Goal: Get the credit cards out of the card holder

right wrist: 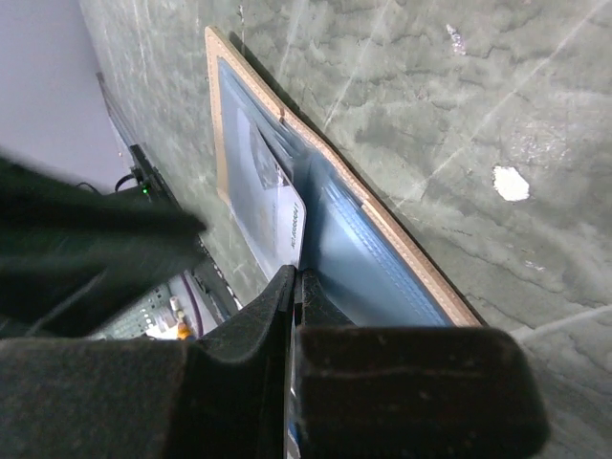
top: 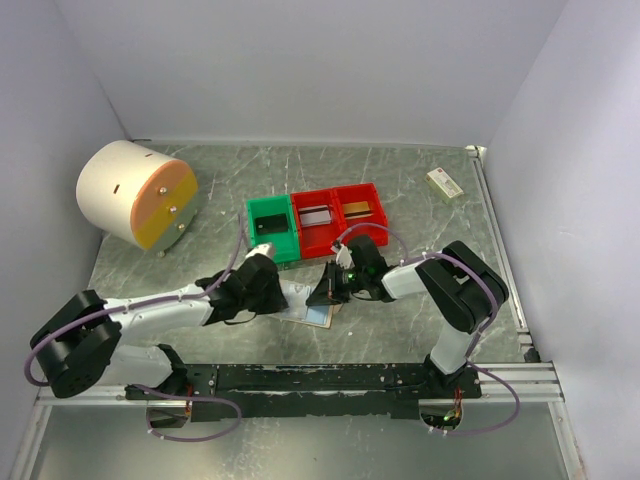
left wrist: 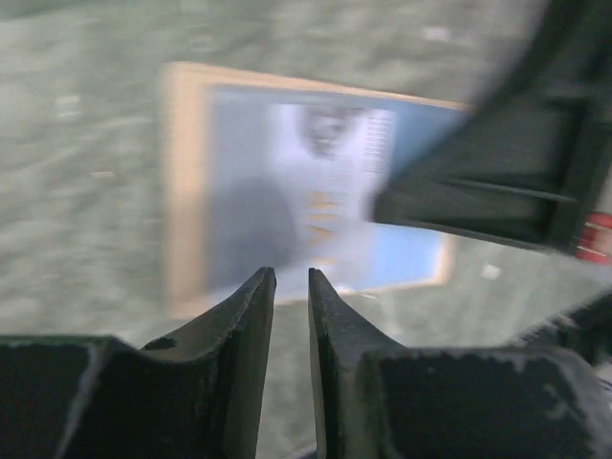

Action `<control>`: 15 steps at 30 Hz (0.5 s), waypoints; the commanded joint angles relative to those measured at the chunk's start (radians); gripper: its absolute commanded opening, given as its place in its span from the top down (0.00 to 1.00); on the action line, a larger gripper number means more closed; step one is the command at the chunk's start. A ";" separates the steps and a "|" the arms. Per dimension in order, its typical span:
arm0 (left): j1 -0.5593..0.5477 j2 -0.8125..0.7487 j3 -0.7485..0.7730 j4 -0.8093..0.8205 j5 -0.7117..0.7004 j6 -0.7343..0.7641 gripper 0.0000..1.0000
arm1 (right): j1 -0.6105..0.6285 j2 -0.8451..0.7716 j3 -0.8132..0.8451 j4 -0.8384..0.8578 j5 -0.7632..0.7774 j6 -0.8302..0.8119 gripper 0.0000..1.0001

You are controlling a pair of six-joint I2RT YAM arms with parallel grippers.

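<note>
— Where is the card holder found?

— It is laid open and flat on the table, between the two arms and under their grippers. Its pale blue pockets are turned upward so that they can be reached from above.

— How is the right gripper set?

— Its fingers are pressed together and closed on the edge of a pale card. The card is judged to be held there, lifted partly out of its pocket.

— And the left gripper?

— A narrow slit is kept between its fingers, and nothing is seen in it. It is held low and aimed at the holder's edge — a posture suited to catching a card's rim.

— Is any card seen inside?

— One pale card is seen poking from a pocket, held between the right fingertips. A silver-grey card and a gold card are seen lying in the red bins behind, so the task is judged partly done.

— What is called for next?

— The pale card's exposed edge has to be caught squarely, since a thin card lying flat against the lining is easily missed.
</note>
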 commanded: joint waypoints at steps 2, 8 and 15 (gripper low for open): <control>-0.108 -0.031 0.157 -0.049 -0.095 0.041 0.65 | -0.007 -0.013 0.009 -0.058 0.039 -0.037 1.00; -0.108 0.125 0.221 -0.136 -0.162 0.034 0.69 | -0.006 -0.013 0.013 -0.065 0.044 -0.043 1.00; -0.108 0.140 0.183 -0.128 -0.187 -0.002 0.70 | -0.009 -0.048 -0.027 -0.060 0.064 -0.017 1.00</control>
